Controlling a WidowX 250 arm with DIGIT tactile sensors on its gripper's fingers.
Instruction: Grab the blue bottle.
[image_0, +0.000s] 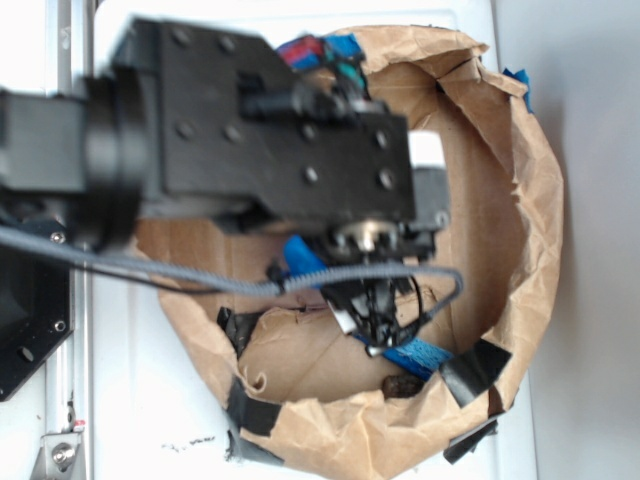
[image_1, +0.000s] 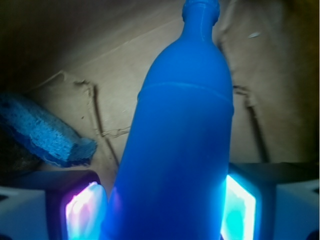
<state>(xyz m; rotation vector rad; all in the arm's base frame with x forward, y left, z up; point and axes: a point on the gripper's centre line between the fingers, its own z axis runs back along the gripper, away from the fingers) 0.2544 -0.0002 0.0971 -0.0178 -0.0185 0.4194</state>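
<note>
The blue bottle fills the middle of the wrist view, its narrow neck pointing away toward the top edge. My gripper has a glowing pad on each side of the bottle's body. The left pad and the right pad both press against it, so the gripper is shut on the bottle. In the exterior view the gripper reaches down inside a brown paper enclosure, and the black arm hides most of the bottle.
A crumpled brown paper wall patched with black tape rings the work area. A flat blue sponge lies left of the bottle, also visible as the sponge near the front wall. A dark lump sits beside it.
</note>
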